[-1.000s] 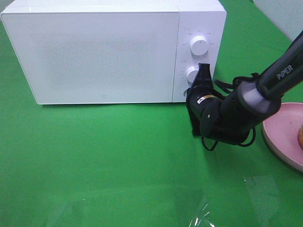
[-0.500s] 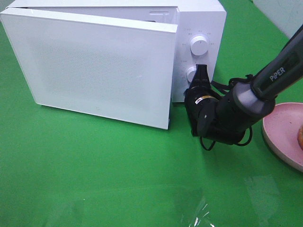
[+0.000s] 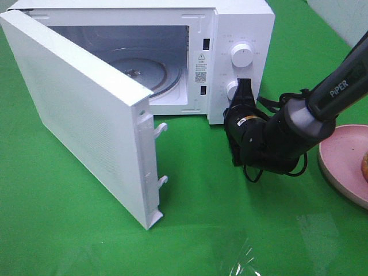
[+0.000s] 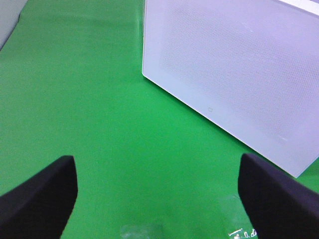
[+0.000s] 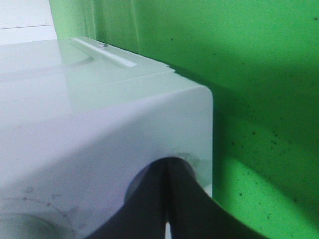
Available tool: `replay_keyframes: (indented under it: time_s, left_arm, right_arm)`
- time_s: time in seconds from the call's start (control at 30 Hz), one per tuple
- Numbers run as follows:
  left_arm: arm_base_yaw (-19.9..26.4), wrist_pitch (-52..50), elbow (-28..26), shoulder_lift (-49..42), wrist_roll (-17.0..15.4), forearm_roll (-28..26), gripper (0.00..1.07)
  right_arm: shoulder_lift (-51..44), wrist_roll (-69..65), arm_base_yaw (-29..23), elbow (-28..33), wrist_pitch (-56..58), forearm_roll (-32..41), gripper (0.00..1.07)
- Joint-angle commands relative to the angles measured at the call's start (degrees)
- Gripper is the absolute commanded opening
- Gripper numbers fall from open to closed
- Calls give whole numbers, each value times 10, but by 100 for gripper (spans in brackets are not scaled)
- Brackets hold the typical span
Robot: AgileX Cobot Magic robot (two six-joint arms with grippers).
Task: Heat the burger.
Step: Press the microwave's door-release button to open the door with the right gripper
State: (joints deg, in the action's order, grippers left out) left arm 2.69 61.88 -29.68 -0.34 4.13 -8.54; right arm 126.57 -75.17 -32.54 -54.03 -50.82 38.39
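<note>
Right tool [image 3: 245, 85] clenched, tips at lower knob [image 3: 232, 91] of microwave [image 3: 241, 23], burger [image 3: 364, 167] on pink plate [image 3: 342, 158] well apart, left tool [image 4: 159, 199] released

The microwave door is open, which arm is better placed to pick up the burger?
Right, probably. The right gripper, shut at the lower knob, is near the pink plate with the burger. The left gripper is open but faces the outside of the door.

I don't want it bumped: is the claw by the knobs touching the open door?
Apart. The exterior high view shows green cloth between the right gripper and the microwave door.
</note>
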Motion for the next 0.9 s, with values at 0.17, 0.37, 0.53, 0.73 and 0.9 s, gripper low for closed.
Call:
replay_keyframes:
  time_s: [0.17,0.37,0.53,0.73,0.9]
  left_arm:
    - [2,-6,2,-9,-2,-2,80]
    - [2,-6,2,-9,-2,-2,80]
    - [2,-6,2,-9,-2,-2,80]
    - [2,-6,2,-9,-2,-2,80]
    - [2,-6,2,-9,-2,-2,80]
  right_arm:
    - [-26,4,17,-1,-57,-21,0]
    - [-37,-1,6,19,-32,-23,0]
    - [-44,-16,-5,33,6,-25,0]
    - [-64,-15,-11,61,34,-26,0]
    - [-97,-5,-11,96,48,-27,0]
